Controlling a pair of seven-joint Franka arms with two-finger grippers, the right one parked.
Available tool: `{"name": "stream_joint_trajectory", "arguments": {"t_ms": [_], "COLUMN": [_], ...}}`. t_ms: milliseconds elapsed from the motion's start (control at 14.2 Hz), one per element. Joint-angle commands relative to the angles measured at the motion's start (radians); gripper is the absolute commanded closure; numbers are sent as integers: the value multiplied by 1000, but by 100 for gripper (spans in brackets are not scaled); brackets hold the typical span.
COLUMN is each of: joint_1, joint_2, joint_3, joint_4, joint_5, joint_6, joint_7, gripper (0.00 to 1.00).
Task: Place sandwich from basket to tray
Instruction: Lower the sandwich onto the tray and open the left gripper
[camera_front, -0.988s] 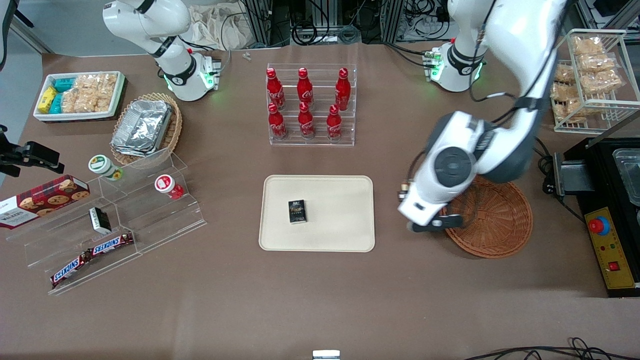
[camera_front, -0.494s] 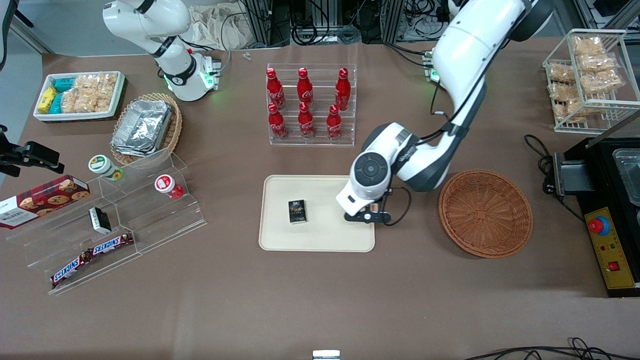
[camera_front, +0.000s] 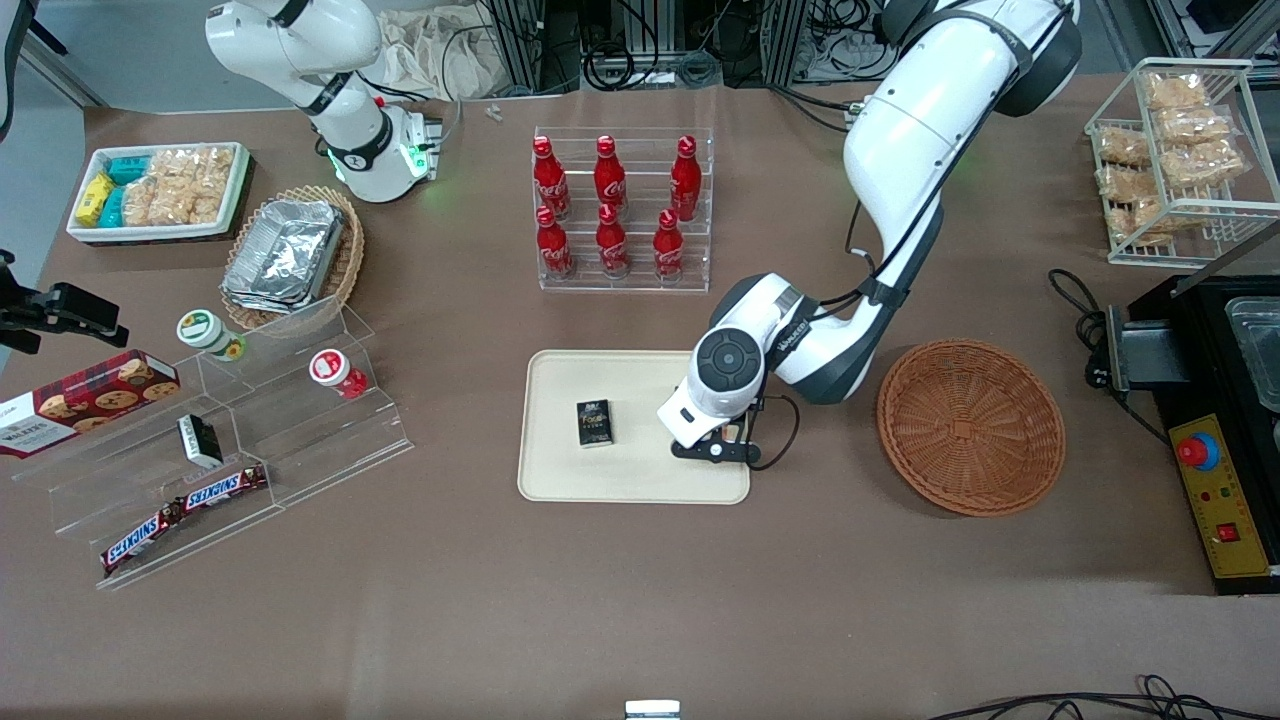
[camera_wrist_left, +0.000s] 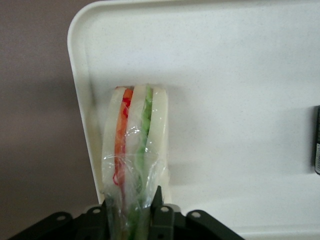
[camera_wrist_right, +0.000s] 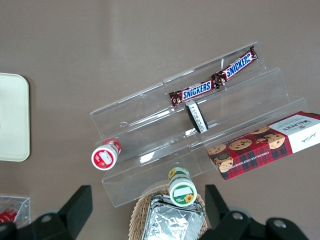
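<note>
i read the gripper (camera_front: 712, 447) over the tray (camera_front: 560, 475), at its edge nearest the basket (camera_front: 970, 427). its fingers (camera_wrist_left: 156, 200) are clamped on the wrapped sandwich (camera_wrist_left: 134, 145), which hangs above the tray surface near the rim.

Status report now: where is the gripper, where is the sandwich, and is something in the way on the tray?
Gripper over tray, shut on sandwich. Basket holds nothing. Small dark box on tray, apart from sandwich; not in the way.

Glossy film wraps sandwich (camera_wrist_left: 134, 145); tray (camera_wrist_left: 240, 75) speckled, matt.
</note>
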Motion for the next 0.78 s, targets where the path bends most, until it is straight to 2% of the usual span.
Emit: {"name": "stream_joint_trajectory", "arguments": {"t_ms": [0,141,424,706], "joint_1": [-2,6,41,171], "joint_2": [-8,-81,-282,-584], "joint_3": [0,0,2,0], "joint_4": [30,19,-20,-294], "joint_5": [13,9,8,-35], "joint_6": [-12,-45,-265,-277], "joint_7": [-4,-9,-1,75], "gripper": [0,0,0,0]}}
